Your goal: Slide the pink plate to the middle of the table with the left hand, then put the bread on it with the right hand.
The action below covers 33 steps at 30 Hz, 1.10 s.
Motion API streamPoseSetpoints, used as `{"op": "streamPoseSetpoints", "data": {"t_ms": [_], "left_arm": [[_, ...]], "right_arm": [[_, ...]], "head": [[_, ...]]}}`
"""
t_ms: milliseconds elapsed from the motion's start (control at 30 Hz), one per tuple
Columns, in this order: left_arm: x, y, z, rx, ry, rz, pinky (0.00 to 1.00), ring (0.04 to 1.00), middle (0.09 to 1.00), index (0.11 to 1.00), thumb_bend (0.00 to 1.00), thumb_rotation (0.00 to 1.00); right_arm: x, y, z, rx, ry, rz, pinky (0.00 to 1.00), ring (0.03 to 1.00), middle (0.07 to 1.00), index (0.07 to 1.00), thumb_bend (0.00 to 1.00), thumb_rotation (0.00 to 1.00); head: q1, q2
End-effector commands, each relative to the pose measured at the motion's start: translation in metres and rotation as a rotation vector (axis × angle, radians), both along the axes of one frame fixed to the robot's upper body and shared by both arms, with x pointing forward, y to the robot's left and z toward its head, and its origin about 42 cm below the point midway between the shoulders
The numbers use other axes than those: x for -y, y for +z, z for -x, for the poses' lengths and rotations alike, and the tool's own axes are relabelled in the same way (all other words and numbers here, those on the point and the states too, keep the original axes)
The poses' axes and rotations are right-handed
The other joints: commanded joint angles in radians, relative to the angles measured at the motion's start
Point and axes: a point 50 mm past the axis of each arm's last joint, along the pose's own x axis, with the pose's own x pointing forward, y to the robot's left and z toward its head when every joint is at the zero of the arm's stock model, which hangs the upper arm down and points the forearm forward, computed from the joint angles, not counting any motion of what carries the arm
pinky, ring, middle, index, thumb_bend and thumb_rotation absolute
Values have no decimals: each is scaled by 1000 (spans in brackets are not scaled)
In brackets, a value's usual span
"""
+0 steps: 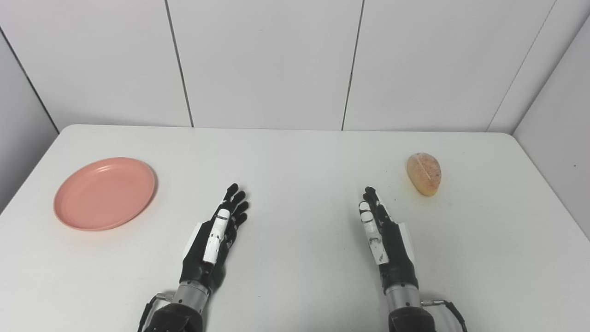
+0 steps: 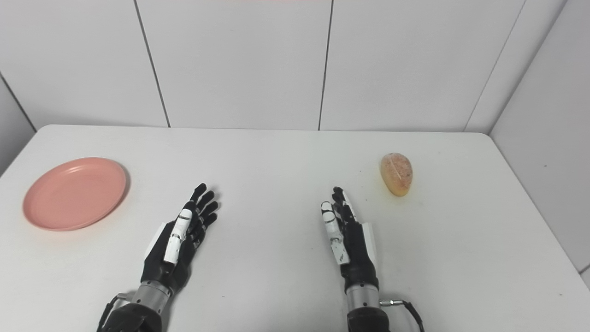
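Brightness: high, even, diffuse across both views.
Source: overhead, not in frame.
Shadows: soft, thin rim under plate (image 1: pixel 105 192); faint beneath bread (image 1: pixel 423 174).
Glare: mild sheen on desk (image 1: pixel 295 152).
Focus: sharp throughout.
Edge distortion: slight.

no readable text, labels, brands or numbers anywhere, none on the pink plate (image 1: pixel 105 192), the bread (image 1: pixel 423 174), the white table (image 1: pixel 295 152) or the wall panels (image 1: pixel 262 60)

The white bench (image 1: pixel 295 152) carries two things. A pink plate (image 1: pixel 105 192) lies at nine o'clock; the bread (image 1: pixel 423 174) lies at two o'clock.
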Motion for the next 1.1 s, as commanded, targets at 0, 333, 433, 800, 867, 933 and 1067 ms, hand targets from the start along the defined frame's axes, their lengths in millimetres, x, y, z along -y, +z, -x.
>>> {"op": "streamPoseSetpoints", "data": {"t_ms": [0,333,433,800,867,933,1067], "left_arm": [[7,4,-1,17,-5,9,981,962,975,956,429,993],[49,-12,5,2,12,23,977,953,969,955,349,959],[60,-18,4,0,10,17,971,956,971,960,360,956],[84,-27,0,5,30,-66,912,939,947,939,335,1000],[86,-27,0,5,33,-68,908,941,945,935,328,1000],[87,-26,0,5,33,-68,915,945,949,937,332,1000],[88,-25,0,1,31,-68,938,957,959,949,353,1000]], "right_arm": [[2,8,0,50,13,20,880,923,927,926,307,1000],[41,-7,8,80,25,-1,910,924,935,939,278,1000],[50,-12,8,85,40,-25,926,936,947,951,252,1000],[67,-17,5,101,70,-85,973,965,981,995,149,1000],[68,-16,5,101,71,-91,969,966,978,992,156,1000],[68,-15,6,105,72,-97,961,960,975,991,150,1000],[67,-13,7,107,71,-105,983,963,978,992,135,1000]], "head": [[41,-10],[328,-121],[387,-150],[517,-184],[517,-180],[516,-177],[518,-172]]}}
